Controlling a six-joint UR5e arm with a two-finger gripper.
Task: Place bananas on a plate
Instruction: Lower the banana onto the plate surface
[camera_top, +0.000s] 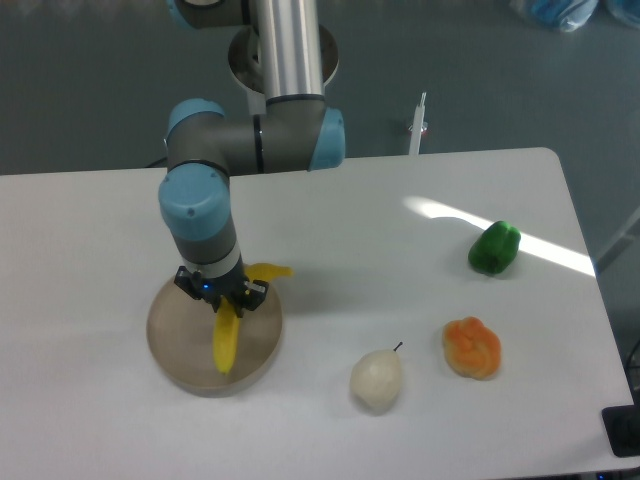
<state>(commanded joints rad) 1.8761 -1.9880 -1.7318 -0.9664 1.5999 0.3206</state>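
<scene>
The yellow banana (228, 337) hangs in my gripper (222, 300), which is shut on its middle. Its lower end points down over the middle of the round beige plate (180, 340) at the left of the table. A yellow tip of the banana sticks out to the right of the fingers. Whether the banana touches the plate cannot be told. The gripper stands right above the plate's centre-right area.
A pale pear (376, 379) lies right of the plate near the front edge. A lumpy orange fruit (471, 347) sits further right, and a green pepper (494, 247) lies behind it. The arm's base column (285, 60) rises at the table's back.
</scene>
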